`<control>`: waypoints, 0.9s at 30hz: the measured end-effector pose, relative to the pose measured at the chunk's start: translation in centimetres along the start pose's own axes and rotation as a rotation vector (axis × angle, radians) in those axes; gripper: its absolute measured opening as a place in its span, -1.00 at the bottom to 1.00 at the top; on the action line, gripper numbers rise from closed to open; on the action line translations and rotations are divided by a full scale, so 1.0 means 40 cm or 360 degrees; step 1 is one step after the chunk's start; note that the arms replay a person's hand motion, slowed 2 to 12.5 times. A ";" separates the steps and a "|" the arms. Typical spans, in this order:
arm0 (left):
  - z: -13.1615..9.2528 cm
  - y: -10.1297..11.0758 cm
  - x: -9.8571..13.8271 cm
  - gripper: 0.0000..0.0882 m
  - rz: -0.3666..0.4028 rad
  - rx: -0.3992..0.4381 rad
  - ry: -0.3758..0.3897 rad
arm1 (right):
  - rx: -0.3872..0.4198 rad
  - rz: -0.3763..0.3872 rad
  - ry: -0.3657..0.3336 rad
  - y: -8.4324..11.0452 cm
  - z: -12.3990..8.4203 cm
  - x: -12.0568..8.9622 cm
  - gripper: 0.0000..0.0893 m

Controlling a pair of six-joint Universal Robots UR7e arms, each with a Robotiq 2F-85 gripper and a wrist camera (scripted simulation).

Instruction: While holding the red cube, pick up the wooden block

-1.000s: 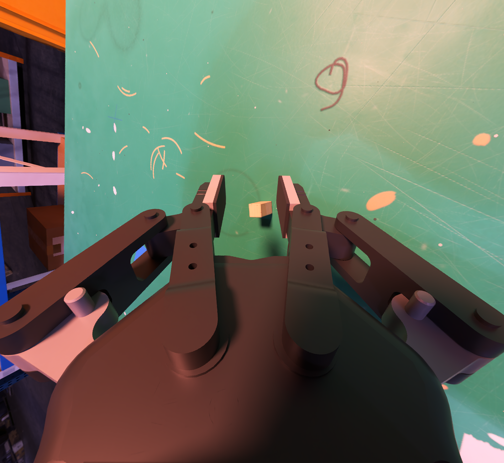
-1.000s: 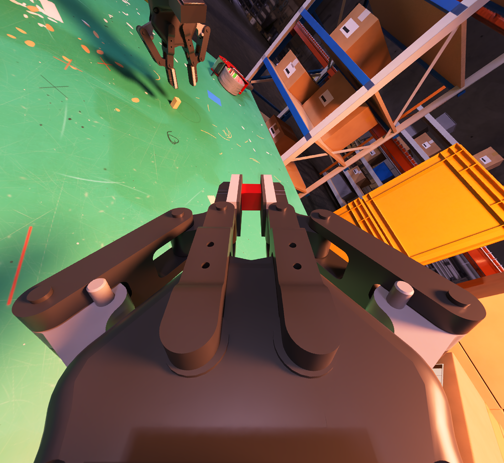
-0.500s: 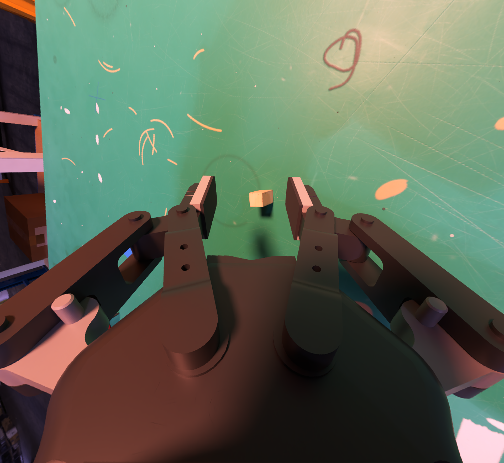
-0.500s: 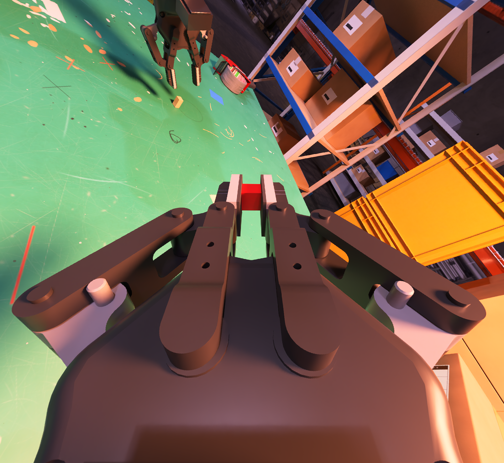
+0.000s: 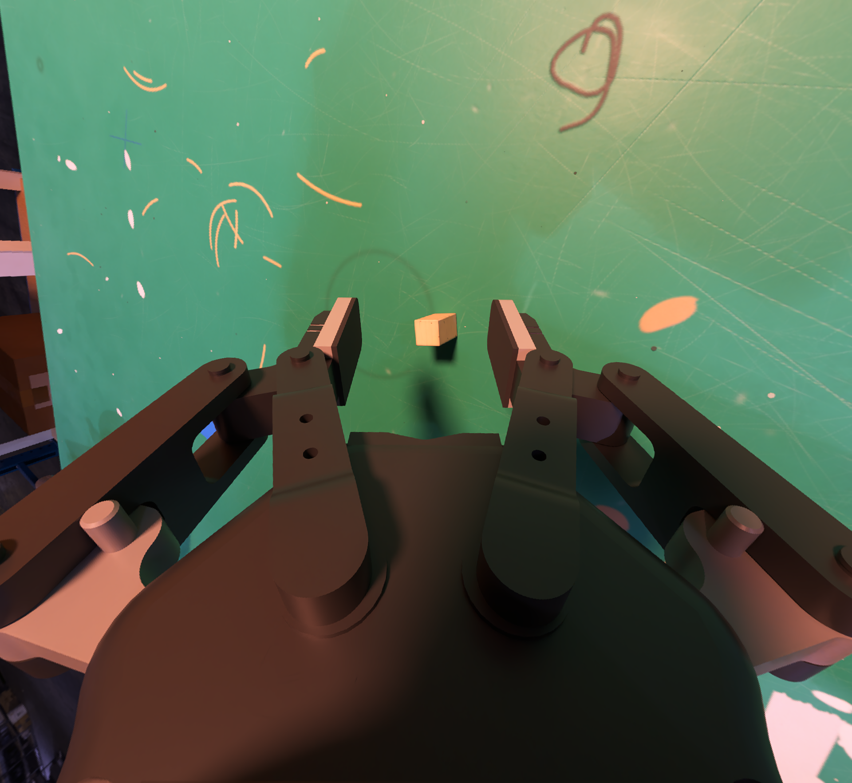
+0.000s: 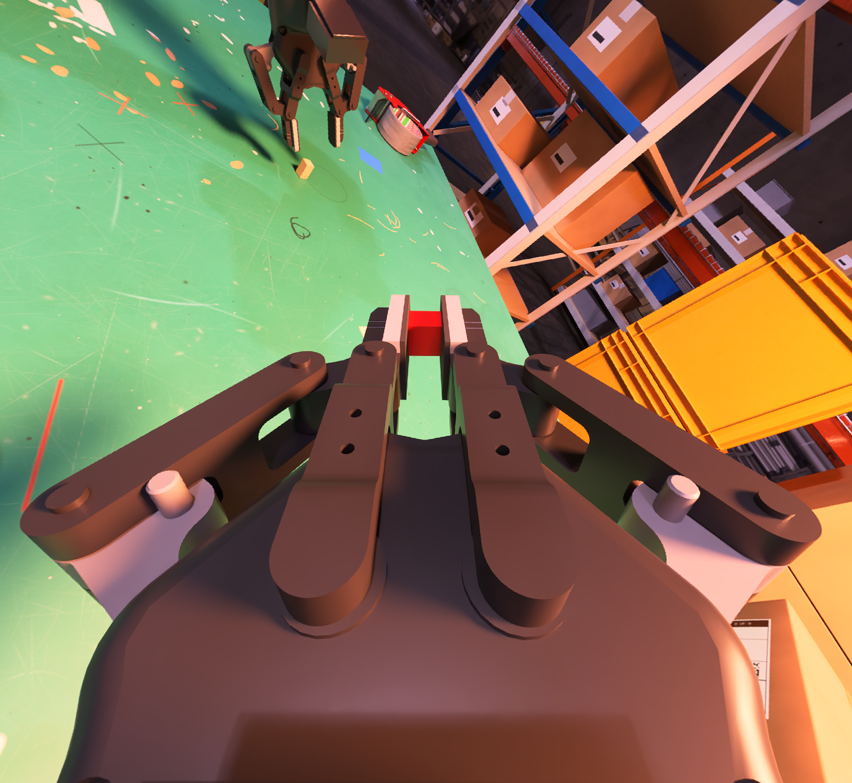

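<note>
A small pale wooden block (image 5: pixel 435 329) lies on the green table (image 5: pixel 507 161). My left gripper (image 5: pixel 424 322) is open and hangs above the block, which shows between the fingers without touching them. In the right wrist view the left gripper (image 6: pixel 314 139) hovers just over the wooden block (image 6: pixel 304 169). My right gripper (image 6: pixel 425 322) is shut on the red cube (image 6: pixel 424 333) and holds it above the table near its right edge.
A tape dispenser (image 6: pixel 399 126) stands on the table beyond the left gripper, near the edge. Shelving with cardboard boxes (image 6: pixel 613 60) and an orange crate (image 6: pixel 747 346) lie past the table edge. The table edge runs down the left of the left wrist view (image 5: pixel 27 299).
My left gripper has opened wider and moved closer over the wooden block. My right gripper keeps the red cube and has hardly moved.
</note>
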State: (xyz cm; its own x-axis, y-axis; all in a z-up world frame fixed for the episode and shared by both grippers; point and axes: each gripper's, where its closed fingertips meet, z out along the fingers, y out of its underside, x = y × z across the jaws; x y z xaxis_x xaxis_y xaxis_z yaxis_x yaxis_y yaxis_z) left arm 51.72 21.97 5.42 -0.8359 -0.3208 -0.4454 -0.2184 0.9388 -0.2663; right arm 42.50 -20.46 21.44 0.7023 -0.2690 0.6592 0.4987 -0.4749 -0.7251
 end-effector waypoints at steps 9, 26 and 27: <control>0.005 0.000 0.014 0.18 -0.0034 -0.0035 0.0095 | -0.0003 0.0006 -0.0007 0.002 0.001 -0.001 -0.74; 0.020 0.004 0.028 0.26 -0.0108 -0.0151 0.0237 | -0.0007 0.0012 -0.0014 0.005 0.001 -0.002 -0.74; 0.021 0.003 0.029 0.26 -0.0115 -0.0154 0.0248 | -0.0007 0.0012 -0.0014 0.005 0.001 -0.002 -0.74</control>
State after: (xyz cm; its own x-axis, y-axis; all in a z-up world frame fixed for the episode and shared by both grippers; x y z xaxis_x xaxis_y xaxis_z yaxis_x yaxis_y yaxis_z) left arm 51.15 21.62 4.16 -0.8824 -0.3718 -0.2882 -0.3221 0.9240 -0.2059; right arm 42.55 -20.48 21.23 0.7107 -0.2651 0.6517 0.4909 -0.4766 -0.7293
